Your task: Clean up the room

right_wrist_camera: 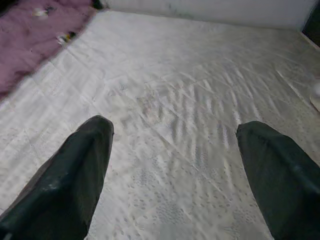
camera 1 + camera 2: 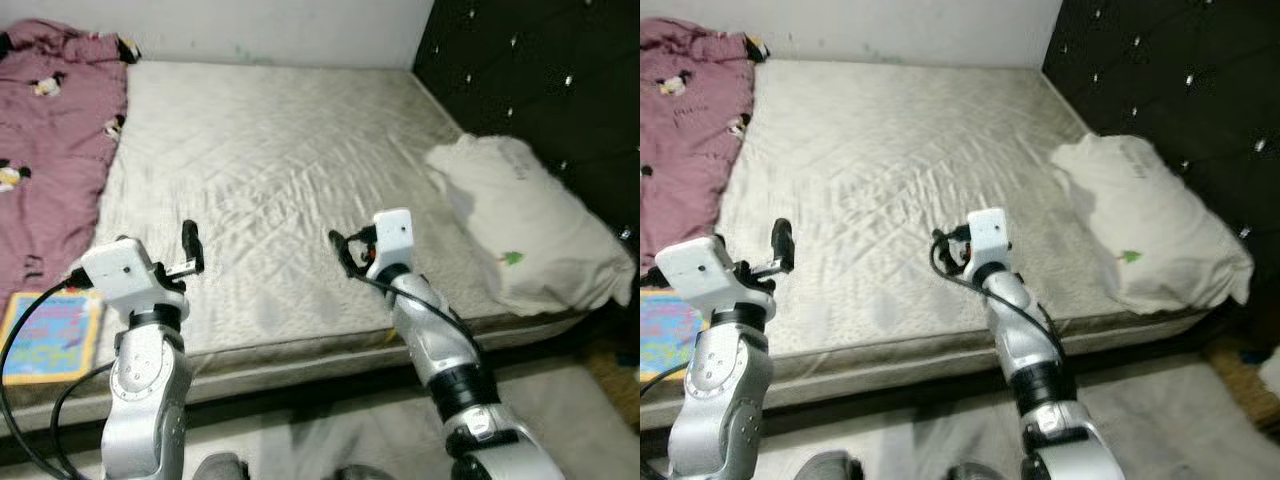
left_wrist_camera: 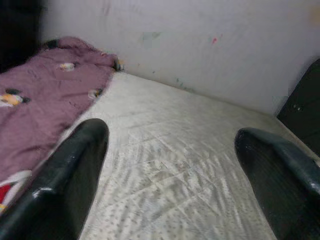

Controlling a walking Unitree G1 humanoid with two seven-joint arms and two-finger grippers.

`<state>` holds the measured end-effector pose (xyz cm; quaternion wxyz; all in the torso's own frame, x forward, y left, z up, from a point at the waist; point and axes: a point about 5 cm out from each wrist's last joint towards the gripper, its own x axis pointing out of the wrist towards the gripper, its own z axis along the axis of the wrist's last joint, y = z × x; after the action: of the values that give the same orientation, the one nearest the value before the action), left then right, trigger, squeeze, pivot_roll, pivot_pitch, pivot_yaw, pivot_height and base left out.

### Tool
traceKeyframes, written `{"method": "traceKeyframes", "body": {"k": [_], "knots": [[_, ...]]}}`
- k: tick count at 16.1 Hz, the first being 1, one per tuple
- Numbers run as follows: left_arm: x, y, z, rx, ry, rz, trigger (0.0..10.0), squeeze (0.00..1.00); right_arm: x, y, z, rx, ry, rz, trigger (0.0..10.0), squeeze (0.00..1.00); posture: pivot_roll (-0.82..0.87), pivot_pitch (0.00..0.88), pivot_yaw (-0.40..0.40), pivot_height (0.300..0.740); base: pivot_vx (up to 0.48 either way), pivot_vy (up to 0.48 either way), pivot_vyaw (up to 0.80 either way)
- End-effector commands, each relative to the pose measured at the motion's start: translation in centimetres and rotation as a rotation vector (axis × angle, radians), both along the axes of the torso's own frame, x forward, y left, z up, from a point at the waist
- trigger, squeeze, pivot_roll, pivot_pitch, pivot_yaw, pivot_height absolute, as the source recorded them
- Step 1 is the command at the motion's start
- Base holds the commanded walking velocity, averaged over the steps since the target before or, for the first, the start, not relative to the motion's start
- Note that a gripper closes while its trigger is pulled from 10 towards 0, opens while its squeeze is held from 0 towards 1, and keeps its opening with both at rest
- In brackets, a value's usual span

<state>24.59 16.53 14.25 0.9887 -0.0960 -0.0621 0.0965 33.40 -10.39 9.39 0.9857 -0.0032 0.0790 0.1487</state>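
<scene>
Left eye view: pink blanket [image 2: 50, 150] lay on the bed's [image 2: 280, 180] left side, pillow [image 2: 530, 230] at right, book [image 2: 50, 335] near the front left edge. Left wrist view: left gripper [image 3: 170, 175] fingers stood apart above the mattress. Right wrist view: right gripper [image 1: 175, 170] likewise apart, empty.

I see a bare mattress [image 2: 270, 180] with a pale quilted cover, lightly wrinkled at its middle, set against the white wall. A mauve blanket [image 2: 50, 150] printed with small cartoon figures lies crumpled along its left side, bunched up at the far corner. A cream pillow [image 2: 530, 230] with a small green mark lies flat at the right edge, against the dark tufted headboard. A colourful book [image 2: 50, 335] lies flat at the near left corner, just beside the blanket.
</scene>
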Motion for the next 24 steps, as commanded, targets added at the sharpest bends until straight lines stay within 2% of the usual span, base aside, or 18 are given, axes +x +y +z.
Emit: {"method": "traceKeyframes", "body": {"k": [1,5,12,17,20,24], "knots": [[-0.09,-0.43,0.35,-0.006,-0.017,-0.015,10.0,0.00,0.08,-0.40,0.09,-0.007,-0.003,-0.008,10.0,0.00,0.13,0.044,-0.112,0.740,0.000,0.000,0.00],[-0.19,-0.52,0.43,-0.012,-0.029,-0.034,10.0,0.00,0.06,-0.17,0.13,-0.011,-0.015,0.010,10.0,0.00,0.13,0.039,-0.115,0.740,0.000,0.000,0.00],[-0.25,-0.60,0.46,-0.014,-0.031,-0.043,10.0,0.00,0.01,-0.16,0.10,-0.005,-0.013,0.012,10.0,0.00,0.13,0.044,-0.113,0.740,0.256,0.000,0.17],[-0.11,-0.43,0.04,-0.011,0.002,-0.006,10.0,0.00,0.05,-0.18,0.05,-0.005,-0.009,0.010,10.0,0.00,0.13,0.046,-0.112,0.740,0.000,0.000,0.00],[-0.04,-0.50,0.09,-0.018,-0.006,-0.021,10.0,0.00,0.09,-0.17,0.13,-0.012,-0.016,0.015,10.0,0.00,0.13,0.046,-0.112,0.740,0.000,0.000,0.00],[-0.02,-0.54,0.15,-0.025,-0.009,-0.025,10.0,0.00,0.07,-0.13,0.12,-0.017,-0.018,0.020,10.0,0.00,0.13,0.046,-0.112,0.740,0.000,0.452,0.78]]}}
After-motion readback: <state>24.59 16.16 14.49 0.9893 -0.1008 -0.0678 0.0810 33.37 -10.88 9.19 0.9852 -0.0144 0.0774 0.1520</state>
